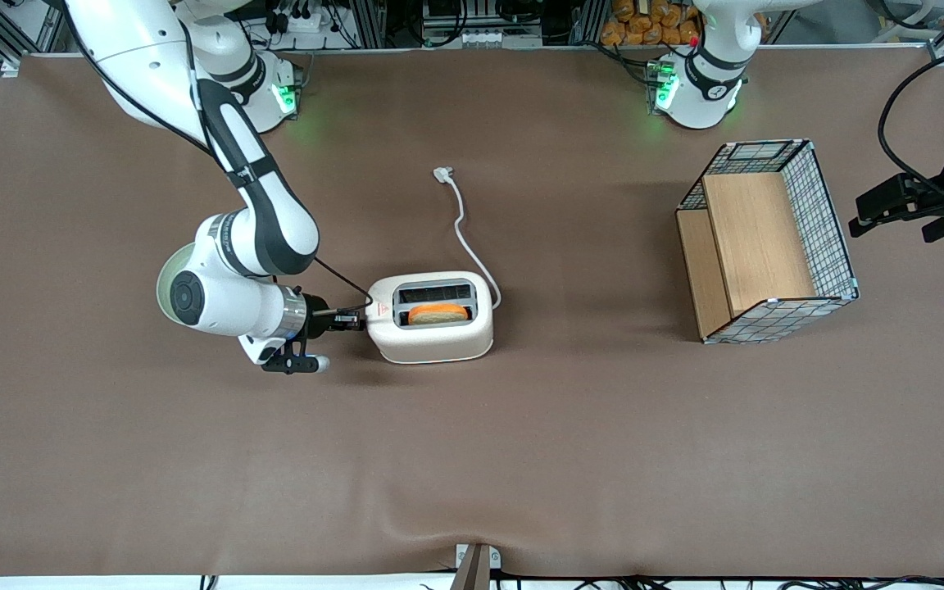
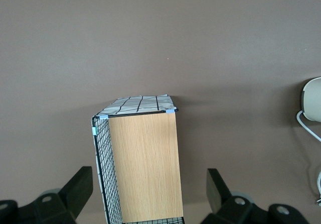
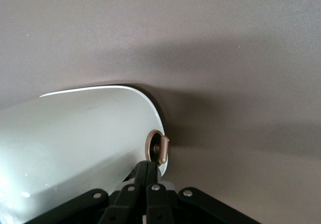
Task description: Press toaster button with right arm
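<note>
Where fingers meet, gripper point(image 3: 148, 176) at toaster button point(image 3: 161, 150)

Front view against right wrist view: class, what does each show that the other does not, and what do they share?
Only the front view shows the bread slice in a slot, the white cord, the wire basket and the right arm. Only the right wrist view shows the toaster button up close, with the shut gripper touching it. Both show the toaster and the brown table.

You had even overhead light; the toaster point(image 3: 75, 148) glared blurred up close, with the gripper point(image 3: 149, 171) pressed against it.
</note>
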Controlling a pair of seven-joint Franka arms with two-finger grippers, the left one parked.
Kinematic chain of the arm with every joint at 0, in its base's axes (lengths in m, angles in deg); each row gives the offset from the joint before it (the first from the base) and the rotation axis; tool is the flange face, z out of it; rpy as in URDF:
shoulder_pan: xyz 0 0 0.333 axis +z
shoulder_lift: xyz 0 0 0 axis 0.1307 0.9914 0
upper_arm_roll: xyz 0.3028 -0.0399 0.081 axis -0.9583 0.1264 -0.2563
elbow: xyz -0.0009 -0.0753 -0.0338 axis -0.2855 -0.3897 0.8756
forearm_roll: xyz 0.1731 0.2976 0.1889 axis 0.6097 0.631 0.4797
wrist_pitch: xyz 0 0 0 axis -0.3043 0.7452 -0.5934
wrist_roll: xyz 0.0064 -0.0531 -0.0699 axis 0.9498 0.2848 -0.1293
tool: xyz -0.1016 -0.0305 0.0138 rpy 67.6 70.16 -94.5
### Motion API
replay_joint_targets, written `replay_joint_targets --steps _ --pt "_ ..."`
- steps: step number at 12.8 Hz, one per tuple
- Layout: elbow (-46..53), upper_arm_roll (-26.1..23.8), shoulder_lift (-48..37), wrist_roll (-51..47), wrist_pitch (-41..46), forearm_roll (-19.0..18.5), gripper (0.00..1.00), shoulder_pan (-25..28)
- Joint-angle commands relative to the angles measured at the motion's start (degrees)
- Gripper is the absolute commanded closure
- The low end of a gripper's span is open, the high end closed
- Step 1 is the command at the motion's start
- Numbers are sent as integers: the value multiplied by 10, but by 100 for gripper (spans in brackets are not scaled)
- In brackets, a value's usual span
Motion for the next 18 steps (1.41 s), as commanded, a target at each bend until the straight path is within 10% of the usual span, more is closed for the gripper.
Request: replay_joint_targets --steps 1,4,6,10,14,18 --pt "8 3 2 25 24 14 100 -13" --pt "38 4 3 24 66 14 100 -33" --pt "67 5 4 23 112 13 1 -50" --pt "118 20 4 25 144 2 0 -62" --pt "220 17 15 31 202 -113 0 -78" --pt "291 -2 11 31 236 -115 0 -123"
